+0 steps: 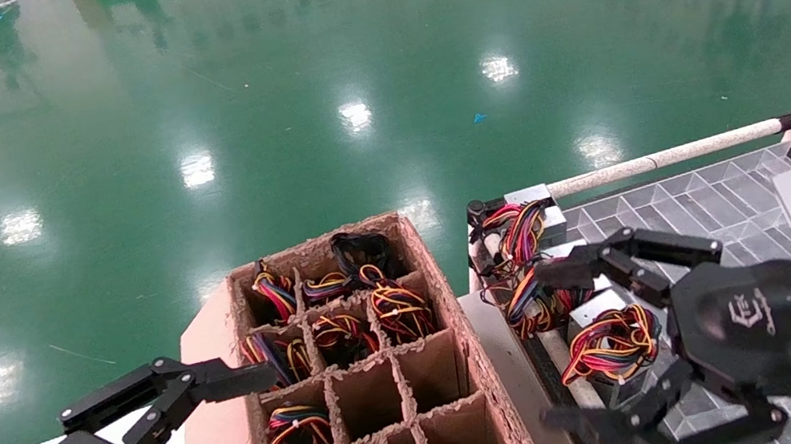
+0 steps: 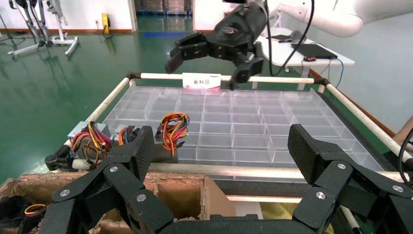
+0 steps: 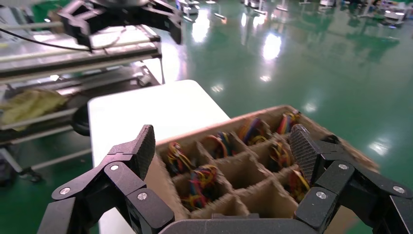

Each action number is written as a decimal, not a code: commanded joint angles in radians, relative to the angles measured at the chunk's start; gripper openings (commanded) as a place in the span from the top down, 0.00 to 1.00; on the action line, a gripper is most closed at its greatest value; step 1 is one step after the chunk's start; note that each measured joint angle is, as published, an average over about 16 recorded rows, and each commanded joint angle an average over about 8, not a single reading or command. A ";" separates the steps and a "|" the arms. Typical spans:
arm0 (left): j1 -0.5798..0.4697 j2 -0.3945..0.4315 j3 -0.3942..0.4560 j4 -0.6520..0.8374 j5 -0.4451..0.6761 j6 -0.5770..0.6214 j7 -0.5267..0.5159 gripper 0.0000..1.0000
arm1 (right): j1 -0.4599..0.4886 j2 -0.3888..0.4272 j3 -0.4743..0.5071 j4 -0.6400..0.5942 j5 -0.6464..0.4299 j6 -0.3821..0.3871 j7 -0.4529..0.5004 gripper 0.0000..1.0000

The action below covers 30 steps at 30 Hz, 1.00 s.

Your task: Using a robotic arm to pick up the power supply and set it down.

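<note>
We observed the right black gripper (image 1: 587,339), on its white-sleeved arm with a silver-grey wrist block, spread wide with nothing between its thin jointed fingers. It hung over the near-left corner of the clear gridded plastic tray (image 1: 693,202) framed by white tubes. Directly beneath its fingers lay a small grey metal power supply (image 1: 612,342) with a coiled bundle of red, orange, yellow and black wires. Two more such units lay just beyond it along the tray's left edge (image 1: 523,228).

The left black gripper (image 1: 174,395) was also fully open and empty, held just left of the brown cardboard divider box (image 1: 471,371). Several of that box's cells held wire bundles; three cells in the right and middle columns looked empty from the head view. The left wrist view confirmed the spread of the left fingers (image 2: 139,151) and showed the right gripper (image 2: 209,58) above the tray.

Our judgement: the unit had just been set down, with the right gripper open and letting go of it. The next move would call for drawing the right gripper away towards the box, leaving the unit on the tray. We noted a risk of snagging the neighbouring unit's wiring, which lay near.
</note>
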 commanded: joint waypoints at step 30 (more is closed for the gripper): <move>0.000 0.000 0.000 0.000 -0.001 -0.001 0.000 0.00 | -0.128 0.009 0.043 0.177 0.120 0.021 0.071 0.00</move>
